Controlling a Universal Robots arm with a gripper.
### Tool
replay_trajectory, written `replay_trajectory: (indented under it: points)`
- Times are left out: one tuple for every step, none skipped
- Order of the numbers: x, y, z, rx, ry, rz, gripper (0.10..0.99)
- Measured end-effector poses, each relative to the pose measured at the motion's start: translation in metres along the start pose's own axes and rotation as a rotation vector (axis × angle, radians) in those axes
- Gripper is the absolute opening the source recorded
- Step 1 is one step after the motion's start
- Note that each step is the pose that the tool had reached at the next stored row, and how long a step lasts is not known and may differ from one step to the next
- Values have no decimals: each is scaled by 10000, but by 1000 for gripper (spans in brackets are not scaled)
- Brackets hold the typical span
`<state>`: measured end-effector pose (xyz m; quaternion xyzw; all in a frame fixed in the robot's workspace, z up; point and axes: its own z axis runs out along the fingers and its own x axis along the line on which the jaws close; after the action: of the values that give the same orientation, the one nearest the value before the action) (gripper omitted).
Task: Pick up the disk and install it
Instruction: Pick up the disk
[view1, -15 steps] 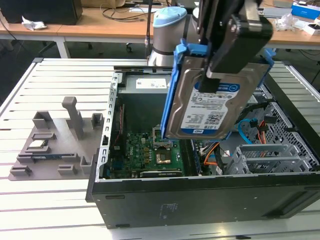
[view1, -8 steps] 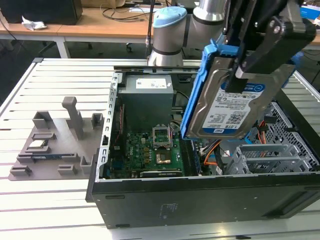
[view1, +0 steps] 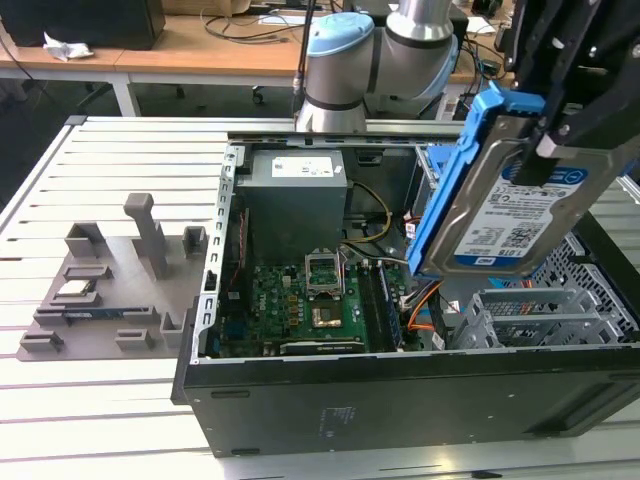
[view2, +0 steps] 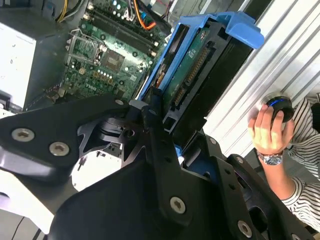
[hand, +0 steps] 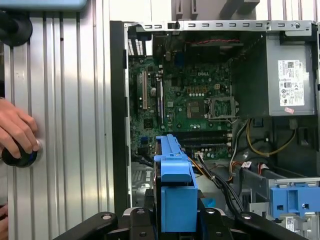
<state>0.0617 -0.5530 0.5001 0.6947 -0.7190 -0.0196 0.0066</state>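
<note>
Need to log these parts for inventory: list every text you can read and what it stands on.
Only one text can be quoted with confidence.
On the disk: the white and blue label carries print and barcodes, too small to read.
On the power supply: the white sticker carries print, too small to read.
On the motherboard: "DELL"; the other fine white markings are too small to read.

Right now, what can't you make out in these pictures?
Exterior view: the disk hides the part of the case behind it.
Both wrist views: the hand covers most of a dark round object.
Second wrist view: the edge cuts off the person past a striped sleeve.
First wrist view: the disk is edge-on, so its label is hidden.
</note>
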Motion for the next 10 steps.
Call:
replay_trajectory:
  points:
    - [-1,-32,-1,-1,0,0,365]
    - [-3,-79,-3,-5,2,-1,365]
    - [-4,-114,-4,-6,1,-1,365]
    - [-5,-146,-6,-8,1,0,365]
    - [-6,-183,-7,-10,1,0,365]
    - [-8,-225,-8,-12,1,-1,365]
    - [-9,-256,-10,-14,1,-1,365]
    - [-11,-316,-12,-18,2,0,365]
    - [-14,-399,-15,-22,2,-1,365]
    - [-16,-453,-17,-25,3,-1,365]
